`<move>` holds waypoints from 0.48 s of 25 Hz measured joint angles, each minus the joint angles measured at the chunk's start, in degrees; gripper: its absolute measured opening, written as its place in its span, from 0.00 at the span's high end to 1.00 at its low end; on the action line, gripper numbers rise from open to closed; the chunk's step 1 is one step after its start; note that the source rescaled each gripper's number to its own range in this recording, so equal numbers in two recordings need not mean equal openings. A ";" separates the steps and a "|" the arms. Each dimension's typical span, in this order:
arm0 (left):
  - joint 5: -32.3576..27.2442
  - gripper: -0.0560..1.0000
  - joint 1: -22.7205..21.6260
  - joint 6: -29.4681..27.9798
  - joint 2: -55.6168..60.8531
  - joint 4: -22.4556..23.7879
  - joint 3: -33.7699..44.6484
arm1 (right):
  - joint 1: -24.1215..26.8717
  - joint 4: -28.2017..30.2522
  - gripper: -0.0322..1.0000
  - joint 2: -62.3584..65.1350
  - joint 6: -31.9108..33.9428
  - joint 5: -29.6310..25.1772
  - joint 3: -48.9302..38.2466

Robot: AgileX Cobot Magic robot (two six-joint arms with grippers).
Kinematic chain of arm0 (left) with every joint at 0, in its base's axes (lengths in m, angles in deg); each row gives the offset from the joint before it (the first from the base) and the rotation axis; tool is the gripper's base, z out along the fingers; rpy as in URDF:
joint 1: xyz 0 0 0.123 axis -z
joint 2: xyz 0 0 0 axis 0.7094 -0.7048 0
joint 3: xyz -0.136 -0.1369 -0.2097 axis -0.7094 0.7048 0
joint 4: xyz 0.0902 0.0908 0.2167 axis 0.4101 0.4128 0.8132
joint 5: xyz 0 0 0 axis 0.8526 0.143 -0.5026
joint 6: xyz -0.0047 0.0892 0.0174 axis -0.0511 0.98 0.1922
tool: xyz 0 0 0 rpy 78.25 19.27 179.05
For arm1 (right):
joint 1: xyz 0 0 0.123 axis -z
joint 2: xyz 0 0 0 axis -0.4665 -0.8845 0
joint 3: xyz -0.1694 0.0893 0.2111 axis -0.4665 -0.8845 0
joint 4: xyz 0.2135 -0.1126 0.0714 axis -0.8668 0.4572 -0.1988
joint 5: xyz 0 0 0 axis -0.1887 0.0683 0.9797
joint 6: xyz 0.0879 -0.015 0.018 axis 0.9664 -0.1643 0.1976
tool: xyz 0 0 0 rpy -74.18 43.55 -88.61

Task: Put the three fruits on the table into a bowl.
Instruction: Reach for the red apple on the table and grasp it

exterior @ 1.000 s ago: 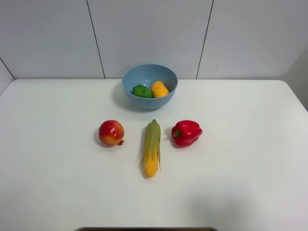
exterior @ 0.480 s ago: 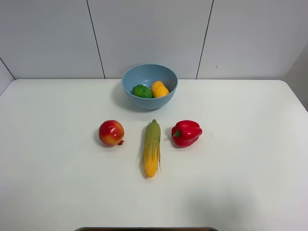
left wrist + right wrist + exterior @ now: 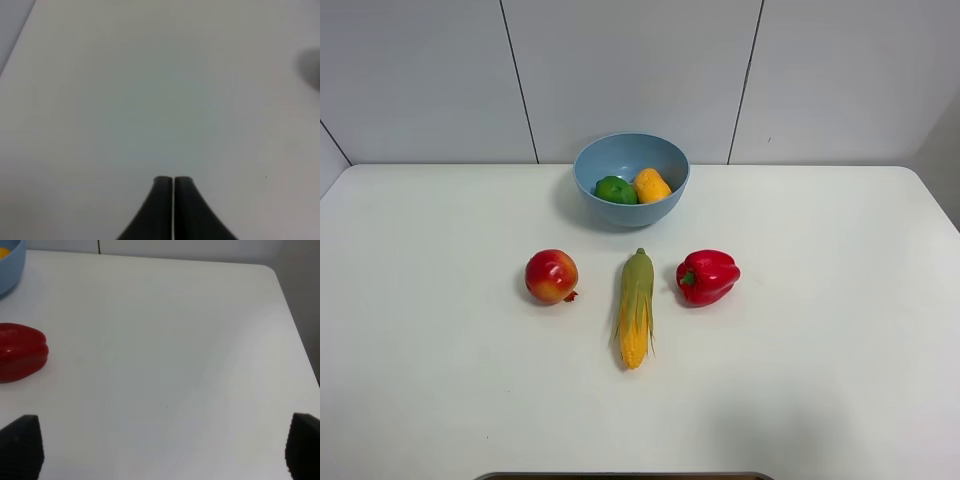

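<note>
While nothing had shifted in the last second, the green fruit (image 3: 615,190) and mango (image 3: 651,185) lay in the blue bowl (image 3: 630,212) near the far edge of the table (image 3: 840,300), leaving only the pomegranate (image 3: 551,276) out, left of the corn (image 3: 636,308) (not wanted, nor the pepper (image 3: 707,276)). The left gripper (image 3: 173,181) was closed and empty, the right gripper (image 3: 162,442) spread wide and empty, with bare table in front of and left of the pomegranate.

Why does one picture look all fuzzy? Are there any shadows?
Left wrist view: soft and blurry, just the shut end effector over the table. Exterior high view: sharp, with faint shadows beside the bowl and corn cob.
</note>
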 joint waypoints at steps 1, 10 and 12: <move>0.00 0.95 0.00 0.00 0.00 0.00 0.00 | 0.00 0.00 0.00 0.00 0.00 0.00 0.00; 0.00 0.95 0.00 0.00 0.00 0.00 0.00 | 0.00 0.00 0.00 0.00 0.00 0.00 0.00; 0.00 0.95 0.00 0.00 0.00 0.00 0.00 | 0.00 0.00 0.00 0.00 0.00 0.00 0.00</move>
